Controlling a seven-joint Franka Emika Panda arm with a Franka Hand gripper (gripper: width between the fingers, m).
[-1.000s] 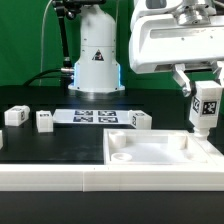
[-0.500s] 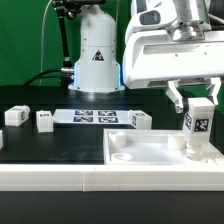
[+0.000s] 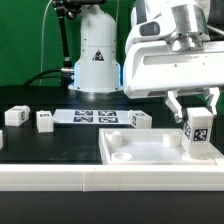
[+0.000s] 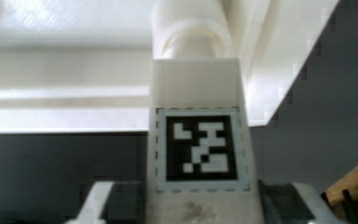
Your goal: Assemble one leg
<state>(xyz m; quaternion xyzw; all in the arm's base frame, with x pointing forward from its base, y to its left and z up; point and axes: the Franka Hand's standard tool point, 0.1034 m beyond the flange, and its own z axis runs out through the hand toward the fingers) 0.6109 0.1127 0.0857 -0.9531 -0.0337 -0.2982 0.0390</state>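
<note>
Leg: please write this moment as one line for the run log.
hand: shut on leg | leg: upright, at corner of white panel, exterior view's right | seated: cannot tell

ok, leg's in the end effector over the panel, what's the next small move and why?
Probably ease straight down: the end effector is shut on the leg, upright at the panel's corner on the exterior view's right; seating is hidden.

White leg [image 3: 200,131] is carrying a black-and-white square tag; the panel [image 3: 150,152] is showing plain white, the table [image 3: 50,145] black, the marker board [image 3: 95,117] white with black-and-white tags, the backdrop [image 3: 25,40] green; the white arm base [image 3: 97,55] is glowing blue along its edges.
</note>
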